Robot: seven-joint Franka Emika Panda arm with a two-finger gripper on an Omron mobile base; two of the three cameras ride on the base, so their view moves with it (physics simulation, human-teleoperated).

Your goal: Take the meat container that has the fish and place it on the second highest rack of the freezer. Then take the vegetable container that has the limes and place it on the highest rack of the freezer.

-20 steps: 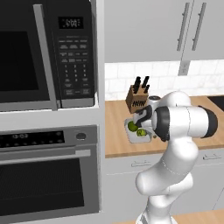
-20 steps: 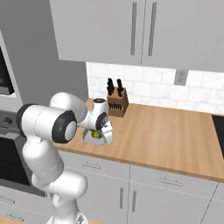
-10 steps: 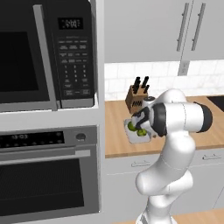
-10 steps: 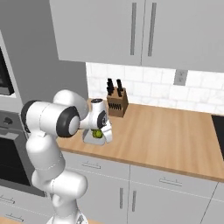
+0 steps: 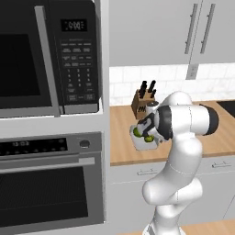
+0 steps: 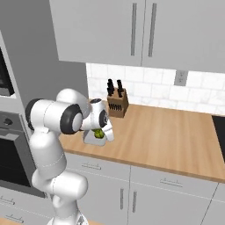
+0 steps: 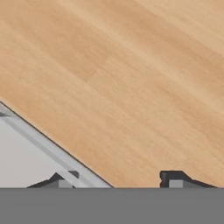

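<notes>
The white vegetable container [image 5: 139, 145] with green limes [image 5: 148, 137] stands on the wooden counter [image 5: 124, 153], near its front edge and beside the oven column. The same container [image 6: 91, 139] and its limes [image 6: 99, 134] sit under my hand in the right base view. My gripper [image 5: 152, 132] reaches down onto the container's right side, also seen as gripper [image 6: 103, 131]. In the hand view the gripper [image 7: 117, 179] is open, its tips wide apart on either side of the container's grey rim [image 7: 43, 144], with bare counter wood beyond.
A knife block [image 5: 141, 102] stands behind the container against the tiled wall. A microwave [image 5: 46, 55] and a built-in oven [image 5: 50, 183] fill the tall column to the left. Wall cabinets [image 6: 140, 30] hang above; the counter [image 6: 176, 136] runs on to the right.
The forearm has swung a little to the left and higher, the hand still over the container. The container has stayed in its place.
</notes>
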